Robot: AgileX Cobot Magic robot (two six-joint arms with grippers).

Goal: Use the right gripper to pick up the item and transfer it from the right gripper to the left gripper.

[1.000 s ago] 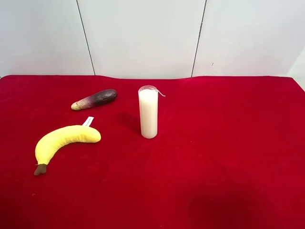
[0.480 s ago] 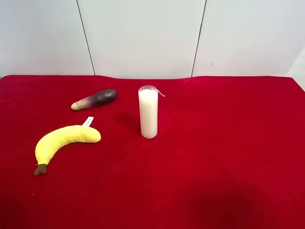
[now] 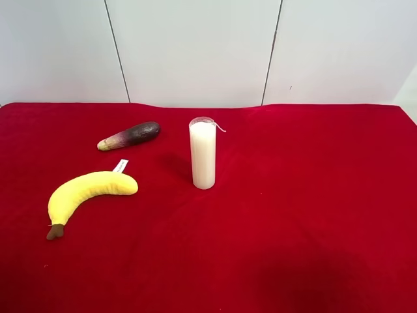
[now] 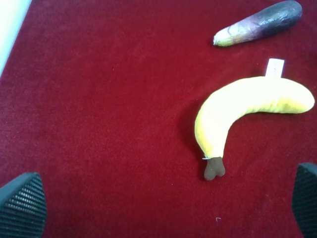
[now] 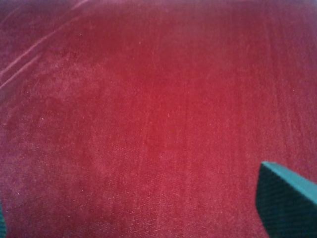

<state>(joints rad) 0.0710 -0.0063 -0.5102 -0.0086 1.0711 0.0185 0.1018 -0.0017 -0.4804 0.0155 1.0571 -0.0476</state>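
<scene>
Red velvet covers the worktop point(image 3: 293, 215) under white wall panels. No arm shows in the exterior high view. Right end effector point(image 5: 148, 218) hangs over bare cloth, fingers spread wide, empty. Left end effector point(image 4: 163, 208) likewise spread, empty; banana point(image 4: 237, 106) lies flat just ahead of it, brown stem nearest, eggplant point(image 4: 260, 22) beyond. Candle point(image 3: 202, 154) stands upright nearby. Recommendation: right end effector should straddle the banana's mid-body across its curve, avoiding the candle.

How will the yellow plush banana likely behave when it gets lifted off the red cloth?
The banana looks like stuffed fabric, so it probably squashes under a grip and sags slightly at the ends. It is likely light for its size. Its curved body lies flat on the red cloth, so rolling seems unlikely.
</scene>
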